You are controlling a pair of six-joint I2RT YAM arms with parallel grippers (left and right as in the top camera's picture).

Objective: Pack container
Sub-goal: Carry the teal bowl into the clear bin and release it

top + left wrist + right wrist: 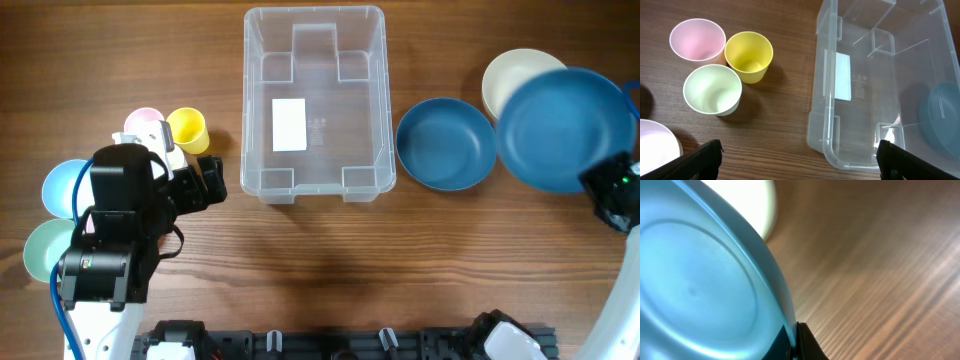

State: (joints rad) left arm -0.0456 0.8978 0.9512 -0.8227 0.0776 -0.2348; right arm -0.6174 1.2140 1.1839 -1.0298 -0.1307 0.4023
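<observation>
Overhead, the container sat at the middle of the table's far edge, open side up with nothing in it. It looked light, with thin clear walls likely to flex and slip, so the rolled rim of a long side seemed the best hold. A white label lay on its base. No print on it could be read, and the faint moulded marks beside it were too small. The left tool, jaws wide and holding nothing, hovered just beside the container, toward the left edge. Near the right edge, the right tool pinched the rim of a blue plate.
</observation>
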